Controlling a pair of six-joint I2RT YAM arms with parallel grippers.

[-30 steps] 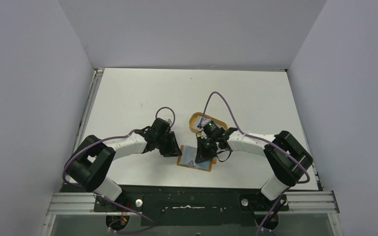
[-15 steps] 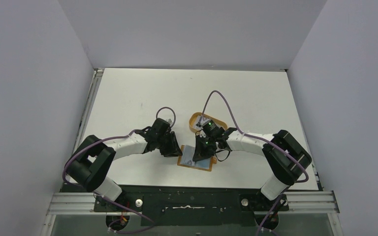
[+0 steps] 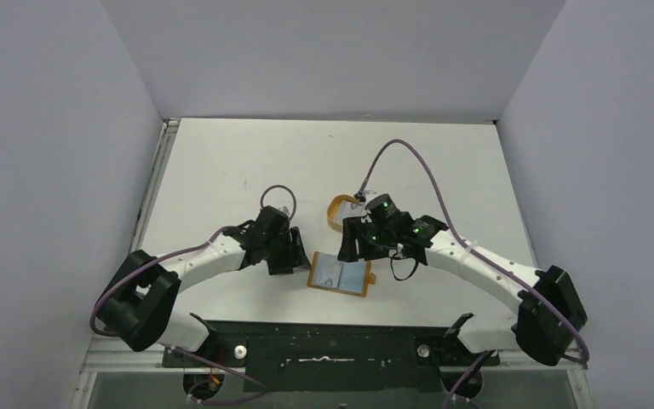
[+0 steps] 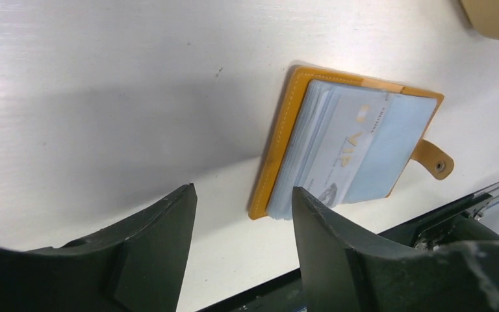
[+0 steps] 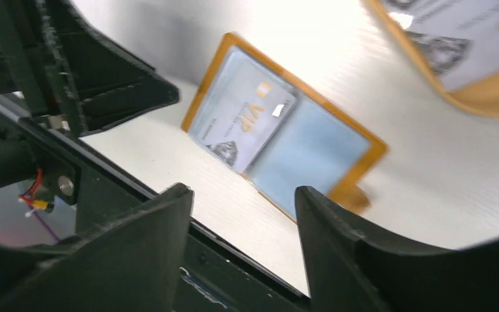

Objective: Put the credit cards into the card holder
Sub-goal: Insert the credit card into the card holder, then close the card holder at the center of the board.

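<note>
The orange-brown card holder [image 3: 341,275] lies open and flat near the table's front edge. A pale credit card [image 4: 351,140] marked VIP sits in its left clear pocket [image 5: 247,123]. My left gripper [image 3: 294,258] stands open just left of the holder [image 4: 279,149], nothing between its fingers [image 4: 242,192]. My right gripper [image 3: 351,247] hovers open above and behind the holder [image 5: 357,140], empty too [image 5: 242,190]. Another white printed card [image 5: 468,32] lies in the oval tray.
The tan-rimmed oval tray [image 3: 338,207] sits just behind the holder, partly hidden by the right wrist, and shows at top right [image 5: 487,97] in the right wrist view. The dark front rail [image 3: 332,341] runs close below the holder.
Both grippers have opened. The right one let go at the holder and rose back to the right; the left one drew slightly left. The card now lies in the holder.
</note>
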